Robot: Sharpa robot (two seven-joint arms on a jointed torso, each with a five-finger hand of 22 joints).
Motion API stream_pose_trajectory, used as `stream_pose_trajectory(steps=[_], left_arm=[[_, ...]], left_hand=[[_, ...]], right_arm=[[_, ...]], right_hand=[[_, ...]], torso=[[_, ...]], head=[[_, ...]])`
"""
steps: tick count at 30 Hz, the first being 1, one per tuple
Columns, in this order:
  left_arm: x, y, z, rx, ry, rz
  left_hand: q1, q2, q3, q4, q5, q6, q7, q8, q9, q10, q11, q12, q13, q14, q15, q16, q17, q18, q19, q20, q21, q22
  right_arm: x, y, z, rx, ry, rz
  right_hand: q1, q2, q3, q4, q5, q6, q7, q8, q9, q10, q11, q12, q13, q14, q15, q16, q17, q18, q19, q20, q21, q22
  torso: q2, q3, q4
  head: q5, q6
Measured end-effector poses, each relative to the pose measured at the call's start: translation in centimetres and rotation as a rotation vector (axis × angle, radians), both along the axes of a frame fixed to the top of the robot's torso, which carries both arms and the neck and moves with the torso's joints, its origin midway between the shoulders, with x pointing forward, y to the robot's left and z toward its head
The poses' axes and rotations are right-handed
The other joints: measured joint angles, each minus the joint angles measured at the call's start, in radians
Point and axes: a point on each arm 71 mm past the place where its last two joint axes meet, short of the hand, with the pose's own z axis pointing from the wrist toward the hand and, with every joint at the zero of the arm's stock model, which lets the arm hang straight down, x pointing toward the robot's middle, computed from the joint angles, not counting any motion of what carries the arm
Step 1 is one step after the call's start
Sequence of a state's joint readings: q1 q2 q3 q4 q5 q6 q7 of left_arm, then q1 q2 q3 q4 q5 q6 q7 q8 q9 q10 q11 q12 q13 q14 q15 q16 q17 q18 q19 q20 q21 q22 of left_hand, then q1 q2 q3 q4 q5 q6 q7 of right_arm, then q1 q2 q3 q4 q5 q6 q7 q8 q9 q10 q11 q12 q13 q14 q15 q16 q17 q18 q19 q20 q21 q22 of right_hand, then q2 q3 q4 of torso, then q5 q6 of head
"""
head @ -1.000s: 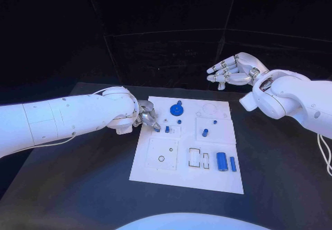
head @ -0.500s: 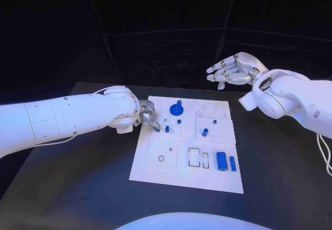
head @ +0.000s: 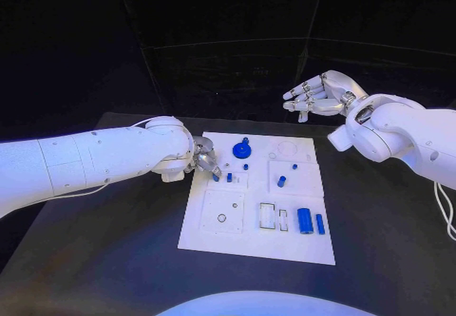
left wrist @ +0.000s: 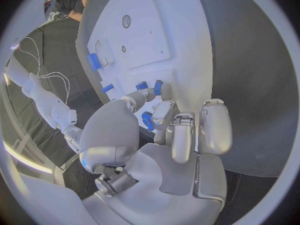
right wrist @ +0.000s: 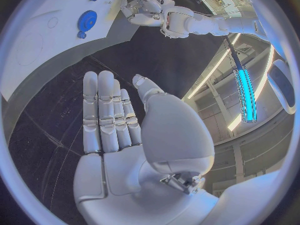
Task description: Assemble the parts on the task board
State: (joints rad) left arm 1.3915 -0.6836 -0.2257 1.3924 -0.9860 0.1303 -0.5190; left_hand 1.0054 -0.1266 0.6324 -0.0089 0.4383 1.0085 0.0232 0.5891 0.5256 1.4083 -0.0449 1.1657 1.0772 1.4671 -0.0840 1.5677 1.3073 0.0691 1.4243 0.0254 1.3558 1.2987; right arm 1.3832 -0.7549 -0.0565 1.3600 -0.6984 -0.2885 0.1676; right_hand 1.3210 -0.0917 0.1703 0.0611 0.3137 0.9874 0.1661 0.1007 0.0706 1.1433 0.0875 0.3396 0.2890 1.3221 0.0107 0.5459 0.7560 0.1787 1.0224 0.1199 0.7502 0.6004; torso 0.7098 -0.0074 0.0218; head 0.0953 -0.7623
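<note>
entry: our left hand (head: 202, 162), fingers (left wrist: 164, 114) curled in narrow over the task board's (head: 214, 243) upper left corner, tips closing round a small blue peg (left wrist: 147, 120); from the left wrist view we judge the peg pinched, though we cannot tell how firmly. our right hand (head: 318, 94), fingers (right wrist: 106, 112) laid straight side by side with the thumb a little apart, holding nothing, raised well clear beyond the board's far right corner. risks, as we judge them: the peg could tilt or slip out of so slight a pinch and roll across the board; if it comes down off-centre over its socket it may jam or stand crooked; the curled fingers work just beside two short blue pegs (head: 229, 177) and could knock them; a sideways push could shift the board itself, since nothing visibly pins it. count on the board, head view: one blue gear (head: 242, 151) with one small knob beside it near the top edge; about five short blue pegs across the upper squares, some too small to be sure of; one blue cylinder (head: 304, 220) and one thin blue bar (head: 320, 224) lying side by side at the lower right; one task board; one black table (head: 114, 263).
</note>
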Motion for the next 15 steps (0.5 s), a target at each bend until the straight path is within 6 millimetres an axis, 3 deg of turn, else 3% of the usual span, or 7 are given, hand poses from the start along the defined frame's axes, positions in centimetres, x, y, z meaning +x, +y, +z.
stream_pose_trajectory(steps=[9, 12, 15], left_arm=[[0.02, -0.04, -0.13, 0.004, 0.006, -0.001], [-0.06, -0.03, -0.31, 0.005, 0.011, -0.002], [-0.09, 0.05, -0.4, 0.007, 0.013, 0.0]], left_hand=[[-0.027, 0.028, -0.065, 0.037, -0.004, 0.012, -0.005, -0.006, -0.009, 0.002, -0.002, 0.0, 0.001, -0.002, -0.002, 0.0, 0.0, 0.0, 0.0, 0.0, 0.0, 0.005], [-0.038, 0.035, -0.118, 0.056, -0.004, 0.025, -0.007, -0.015, -0.012, 0.003, -0.004, 0.0, 0.001, -0.004, -0.004, 0.0, 0.0, 0.0, 0.003, -0.003, 0.0, 0.008], [-0.047, 0.026, -0.176, 0.072, -0.004, 0.027, -0.009, -0.02, -0.016, 0.003, -0.004, 0.004, 0.001, -0.002, -0.006, 0.0, 0.0, 0.0, 0.003, -0.003, 0.0, 0.009]], right_arm=[[-0.01, 0.01, 0.0, 0.0, 0.0, 0.0], [-0.01, 0.01, 0.0, 0.0, 0.0, 0.0], [-0.01, 0.01, 0.0, 0.0, 0.0, 0.0]], right_hand=[[0.0, 0.0, 0.0, 0.0, 0.0, 0.0, 0.0, 0.0, 0.0, 0.0, 0.0, 0.0, 0.0, 0.0, 0.0, 0.0, 0.0, 0.0, 0.0, 0.0, 0.0, 0.0], [0.0, 0.0, 0.0, 0.0, 0.0, 0.0, 0.0, 0.0, 0.0, 0.0, 0.0, 0.0, 0.0, 0.0, 0.0, 0.0, 0.0, 0.0, 0.0, 0.0, 0.0, 0.0], [0.0, 0.0, 0.0, 0.0, 0.0, 0.0, 0.0, 0.0, 0.0, 0.0, 0.0, 0.0, 0.0, 0.0, 0.0, 0.0, 0.0, 0.0, 0.0, 0.0, 0.0, 0.0]], torso=[[0.0, -0.0005, 0.0], [-0.001, -0.001, 0.0001], [-0.001, -0.0011, 0.0005]], head=[[-0.001, 0.0], [-0.002, -0.001], [-0.002, -0.001]])
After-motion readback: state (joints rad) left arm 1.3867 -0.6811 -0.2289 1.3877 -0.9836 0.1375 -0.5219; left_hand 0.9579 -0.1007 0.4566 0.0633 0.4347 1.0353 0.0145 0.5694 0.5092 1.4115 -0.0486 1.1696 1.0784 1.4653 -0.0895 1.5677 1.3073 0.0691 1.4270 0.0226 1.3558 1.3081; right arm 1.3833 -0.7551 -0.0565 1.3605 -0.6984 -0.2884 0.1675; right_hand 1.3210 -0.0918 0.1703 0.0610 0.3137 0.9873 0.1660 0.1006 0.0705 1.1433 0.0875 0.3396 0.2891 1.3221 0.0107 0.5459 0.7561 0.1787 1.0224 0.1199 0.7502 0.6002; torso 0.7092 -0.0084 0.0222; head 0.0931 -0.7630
